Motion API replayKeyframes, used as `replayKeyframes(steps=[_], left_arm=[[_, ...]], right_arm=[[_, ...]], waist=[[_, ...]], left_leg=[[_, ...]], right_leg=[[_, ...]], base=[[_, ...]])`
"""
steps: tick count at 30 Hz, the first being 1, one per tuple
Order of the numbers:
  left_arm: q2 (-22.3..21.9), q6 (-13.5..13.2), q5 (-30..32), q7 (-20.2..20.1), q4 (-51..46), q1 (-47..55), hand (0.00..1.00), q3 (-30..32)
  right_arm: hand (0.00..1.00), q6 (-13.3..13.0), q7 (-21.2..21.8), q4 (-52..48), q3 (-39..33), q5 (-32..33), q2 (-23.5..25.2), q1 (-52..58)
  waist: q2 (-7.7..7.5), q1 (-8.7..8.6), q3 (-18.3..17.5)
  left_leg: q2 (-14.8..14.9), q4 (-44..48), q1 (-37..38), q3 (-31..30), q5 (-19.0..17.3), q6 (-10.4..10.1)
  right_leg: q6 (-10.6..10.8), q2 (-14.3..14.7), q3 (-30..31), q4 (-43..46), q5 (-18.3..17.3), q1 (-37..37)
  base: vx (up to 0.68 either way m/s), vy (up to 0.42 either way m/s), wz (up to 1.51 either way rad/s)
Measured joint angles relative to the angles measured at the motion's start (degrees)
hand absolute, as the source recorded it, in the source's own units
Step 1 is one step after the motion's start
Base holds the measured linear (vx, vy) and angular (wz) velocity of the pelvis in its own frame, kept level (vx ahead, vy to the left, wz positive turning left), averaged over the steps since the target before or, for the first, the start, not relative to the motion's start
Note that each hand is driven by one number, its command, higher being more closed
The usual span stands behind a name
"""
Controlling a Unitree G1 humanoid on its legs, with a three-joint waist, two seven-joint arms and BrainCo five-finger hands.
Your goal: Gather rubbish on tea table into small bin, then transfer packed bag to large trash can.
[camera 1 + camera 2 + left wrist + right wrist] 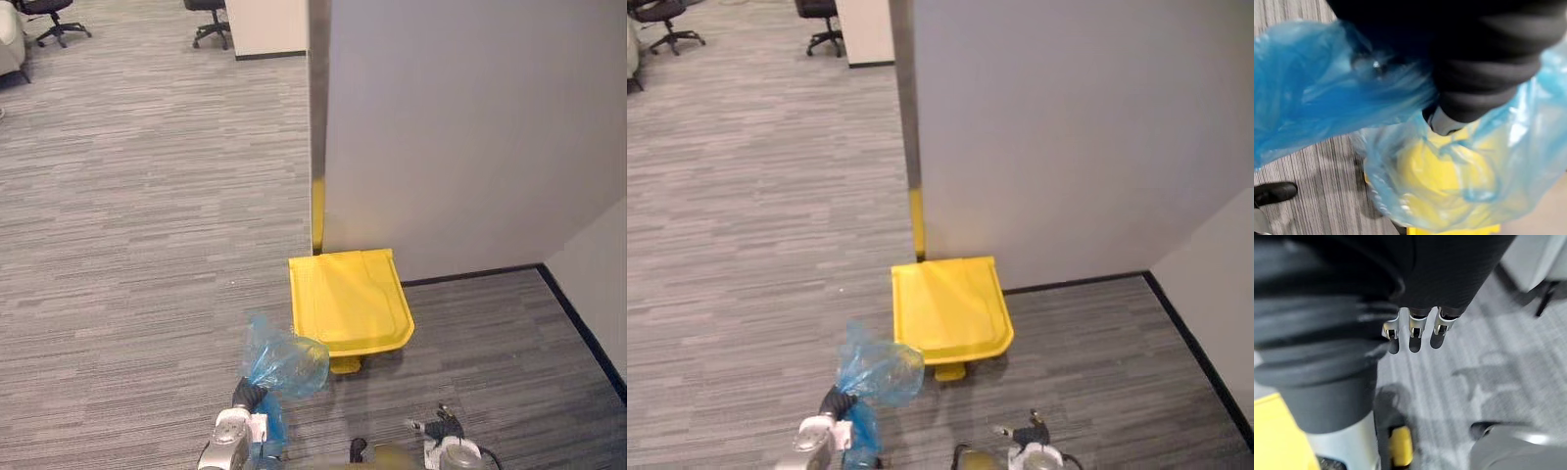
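A blue plastic bag (284,362) hangs bunched at its neck in my left hand (249,394), low in the eye views. The bag hovers just left of the front corner of the large yellow trash can (348,299). The can's lid is down and a yellow pedal (345,365) sticks out at its front. In the left wrist view the bag (1327,88) drapes past the dark cover, with yellow showing through the film. My right hand (443,429) sits at the bottom edge, right of the can's front. Its fingers (1410,335) hang relaxed over the carpet, holding nothing.
The can stands against a grey wall (470,137) beside a corner post with a yellow strip (317,211). A second wall (598,274) closes the nook on the right. Grey carpet (147,245) stretches away to the left. Two office chairs (211,24) stand far back.
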Motion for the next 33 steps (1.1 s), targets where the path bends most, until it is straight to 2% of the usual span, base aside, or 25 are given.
replayKeyframes(steps=[4,7,8,11,14,18,21,23,24,26,27,28,30,31,32,33], left_arm=[[1.3,0.0,0.0,0.0,2.2,0.7,1.0,-0.4],[1.6,0.0,0.0,0.0,2.2,0.9,1.0,-1.2],[1.5,0.0,0.0,0.0,2.3,1.0,1.0,-1.8],[1.7,0.0,0.0,0.1,2.8,1.3,1.0,-1.9],[1.7,0.0,0.0,0.2,4.3,1.2,1.0,-2.0],[2.5,0.0,0.1,0.3,5.0,1.2,1.0,-2.0],[3.6,0.0,0.1,0.3,4.9,1.2,1.0,-1.7],[3.9,0.0,0.1,0.3,4.4,1.2,1.0,-1.7],[3.9,0.0,0.1,0.2,4.3,0.9,1.0,-1.8],[3.8,0.0,0.1,0.2,4.3,-0.1,1.0,-1.7],[4.1,0.0,0.1,0.2,4.3,-0.7,1.0,-1.7],[4.1,0.1,0.1,0.3,4.2,-1.0,1.0,-1.6],[4.7,0.0,0.1,0.4,4.2,-1.2,1.0,-1.6],[5.2,0.0,0.2,0.4,4.2,-1.8,1.0,-1.5],[5.2,0.0,0.2,0.4,4.2,-2.0,1.0,-1.5],[5.1,0.0,0.2,0.5,4.1,-2.5,1.0,-1.0]], right_arm=[[0.0,0.0,-0.4,1.2,1.1,0.0,0.1,-0.4],[0.0,0.0,-0.6,0.7,0.8,0.1,0.3,1.0],[0.0,0.0,-0.5,0.7,-0.1,0.1,0.2,1.1],[0.0,0.0,-0.6,0.7,-0.4,0.1,0.3,1.5],[0.0,0.0,-0.6,0.7,-0.6,0.3,0.5,1.4],[0.0,0.0,-0.7,0.9,-0.7,0.4,0.7,1.3],[0.0,0.0,-0.7,1.0,-0.7,0.4,1.2,0.1],[0.0,0.0,-0.7,1.0,-0.7,0.5,1.3,-0.6],[0.0,0.0,-0.7,1.0,-0.8,0.6,1.2,-0.6],[0.0,0.0,-0.5,0.9,-1.2,1.0,1.4,-0.8],[0.0,-0.2,-0.5,0.7,-1.5,1.6,1.2,-2.2],[0.0,-0.1,-0.4,0.7,-1.3,1.7,1.2,-2.0],[0.0,-0.1,-0.5,0.5,-0.9,1.9,1.6,-2.2],[0.0,-0.1,-0.5,0.4,-0.8,1.9,2.2,-2.4],[0.0,0.0,-0.5,0.3,-0.8,1.9,2.5,-2.6],[0.0,0.1,-0.5,-0.2,-0.9,1.9,3.0,-2.8]], waist=[[0.03,-0.19,0.0],[-0.44,-0.47,-0.3],[0.2,-0.52,-0.1],[0.59,-0.71,-0.9],[0.56,-0.96,-1.3],[-0.03,-0.95,-1.0],[-0.68,-0.74,0.0],[-1.14,-0.92,0.9],[-1.21,-1.08,1.0],[-1.2,-1.39,2.1],[-0.85,-1.49,4.0],[-1.21,-1.66,4.5],[-1.54,-1.2,4.9],[-2.5,-1.2,5.5],[-3.07,-1.19,5.8],[-4.25,-1.11,6.6]], left_leg=[[0.3,-0.3,-3.4,0.1,0.8,0.3],[-0.6,-4.9,-0.8,2.0,1.4,0.7],[-0.4,-6.3,-0.1,2.5,2.5,0.7],[-0.8,-11.0,1.8,3.0,4.3,0.7],[-1.5,-11.5,1.8,3.2,5.4,1.3],[-2.2,-10.4,2.9,4.4,6.3,1.9],[-2.5,-5.3,2.6,5.4,2.5,2.7],[-2.9,1.1,1.3,5.8,-2.0,3.2],[-2.9,2.9,0.7,5.5,-3.5,3.5],[-2.9,4.1,2.2,4.5,-5.8,4.7],[-2.3,5.2,4.1,4.2,-7.0,5.1],[-1.1,6.6,5.1,4.5,-8.6,5.2],[0.3,8.2,6.3,4.7,-10.5,5.0],[1.3,10.0,7.6,5.5,-12.3,4.4],[1.3,11.3,8.0,6.2,-13.0,3.6],[0.6,13.2,8.9,7.8,-14.8,2.2]], right_leg=[[0.1,-0.9,-1.6,-3.6,4.1,-0.8],[1.3,-2.3,-2.3,-6.9,4.7,0.6],[1.7,-1.9,-2.5,-8.1,5.1,1.6],[2.9,-1.9,-2.4,-12.4,6.7,3.5],[3.8,-2.2,-1.8,-13.9,7.4,3.4],[3.7,-2.6,-0.4,-13.8,8.8,4.8],[4.1,-3.4,1.0,-11.3,7.1,5.0],[5.2,-4.7,1.5,-4.0,2.5,3.4],[6.1,-5.3,1.2,-0.8,1.4,2.5],[8.3,-6.3,-0.2,10.7,1.1,-1.5],[9.2,-6.8,-2.1,19.0,0.1,-6.1],[6.8,-6.0,-3.3,17.5,-1.4,-7.0],[5.8,-4.3,-5.6,13.1,-0.3,-8.7],[4.9,-2.5,-6.0,4.1,4.0,-10.5],[5.4,-2.2,-6.4,-0.6,5.8,-10.8],[5.5,-2.2,-7.0,-4.2,6.3,-11.0]], base=[[-0.2,0.038,0.12],[-0.09,0.03,0.25],[-0.04,0.034,0.07],[-0.03,0.074,0.0],[0.08,0.063,-0.11],[0.12,0.043,-0.08],[0.13,0.053,-0.25],[0.1,0.054,-0.06],[0.09,0.063,0.1],[0.1,0.077,0.14],[0.12,0.049,0.09],[0.13,0.024,0.04],[0.24,-0.033,-0.07],[0.27,-0.067,-0.13],[0.25,-0.101,-0.23],[0.41,-0.169,-0.32]])
